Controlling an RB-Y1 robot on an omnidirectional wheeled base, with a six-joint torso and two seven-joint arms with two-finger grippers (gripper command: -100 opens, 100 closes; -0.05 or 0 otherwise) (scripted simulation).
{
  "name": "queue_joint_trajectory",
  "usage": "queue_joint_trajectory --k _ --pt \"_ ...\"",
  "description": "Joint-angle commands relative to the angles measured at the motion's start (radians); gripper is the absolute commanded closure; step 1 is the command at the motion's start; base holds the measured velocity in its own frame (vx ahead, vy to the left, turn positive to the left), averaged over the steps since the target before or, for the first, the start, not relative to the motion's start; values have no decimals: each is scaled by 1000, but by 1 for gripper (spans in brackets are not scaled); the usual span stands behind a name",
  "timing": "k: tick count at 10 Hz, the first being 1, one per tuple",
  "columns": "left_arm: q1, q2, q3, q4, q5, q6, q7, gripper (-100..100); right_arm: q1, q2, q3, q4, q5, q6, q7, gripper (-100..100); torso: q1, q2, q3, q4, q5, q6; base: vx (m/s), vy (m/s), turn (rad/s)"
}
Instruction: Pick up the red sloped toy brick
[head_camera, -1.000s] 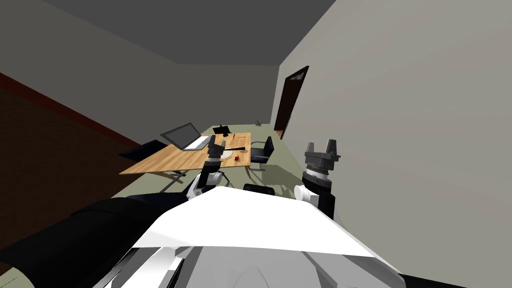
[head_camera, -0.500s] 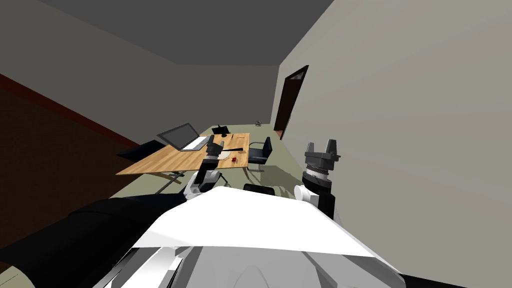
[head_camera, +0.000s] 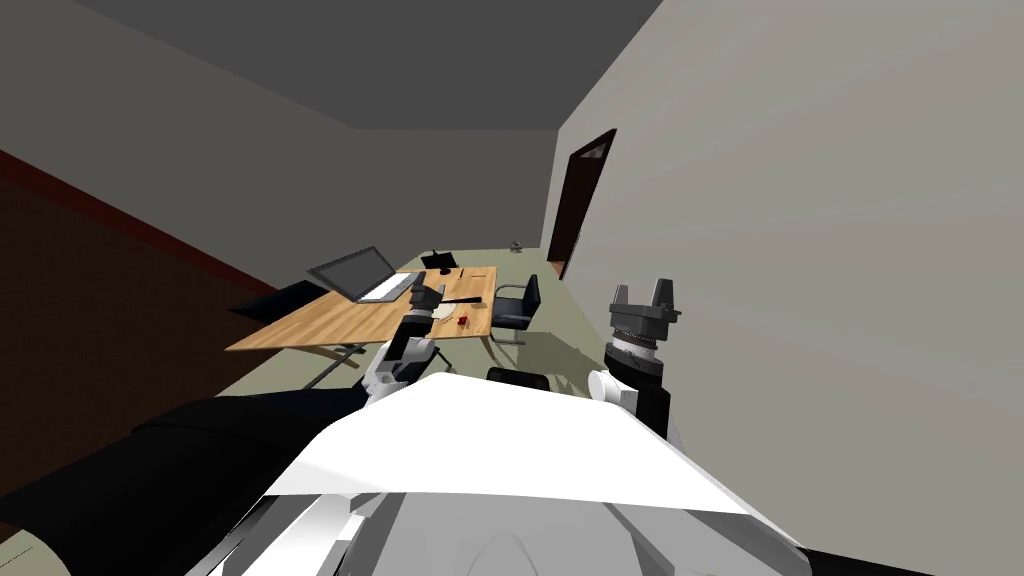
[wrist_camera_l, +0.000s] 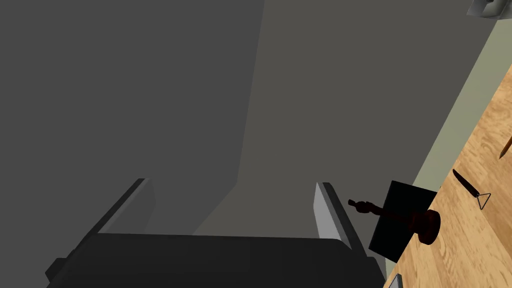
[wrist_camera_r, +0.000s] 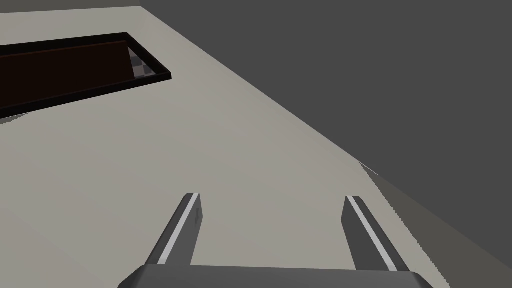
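A small red brick (head_camera: 463, 320) lies on the near right part of a wooden table (head_camera: 330, 322), by a pale round plate (head_camera: 443, 311). My left gripper (head_camera: 428, 293) is raised just left of the brick, over the table's near edge; its fingers (wrist_camera_l: 327, 212) stand open and empty, aimed toward a grey wall past the table's far end. My right gripper (head_camera: 643, 293) is held up at the right near a pale wall, its fingers (wrist_camera_r: 185, 227) open with nothing between them.
An open laptop (head_camera: 362, 274) sits on the table's left side, a small dark stand (wrist_camera_l: 417, 225) and a pen (wrist_camera_l: 465, 183) at its far end. Black chairs (head_camera: 510, 305) flank the table. A dark doorway (head_camera: 580, 200) opens in the right wall.
The table and brick have slid slightly left in the head view as I moved. My left arm has shifted left and a little lower with it; the right arm is unchanged.
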Motion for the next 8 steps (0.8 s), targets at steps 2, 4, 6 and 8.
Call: queue_joint_trajectory --k 2,4,6,8 --pt "-17 10 24 12 16 75 30 -100 0 0 0 0 0 0 0 0 -1 -1 -1 0 0 0 62 -87 9" --pt "-29 22 47 30 32 127 59 -100 0 0 0 0 0 0 0 0 0 0 0 0 0 0 43 -71 8" --pt "-41 34 69 50 50 180 88 -100 0 0 0 0 0 0 0 0 0 0 0 0 0 0 47 -69 4" --pt "-52 45 90 72 68 232 117 -100 0 0 0 0 0 0 0 0 1 0 0 0 0 0 59 -71 0"
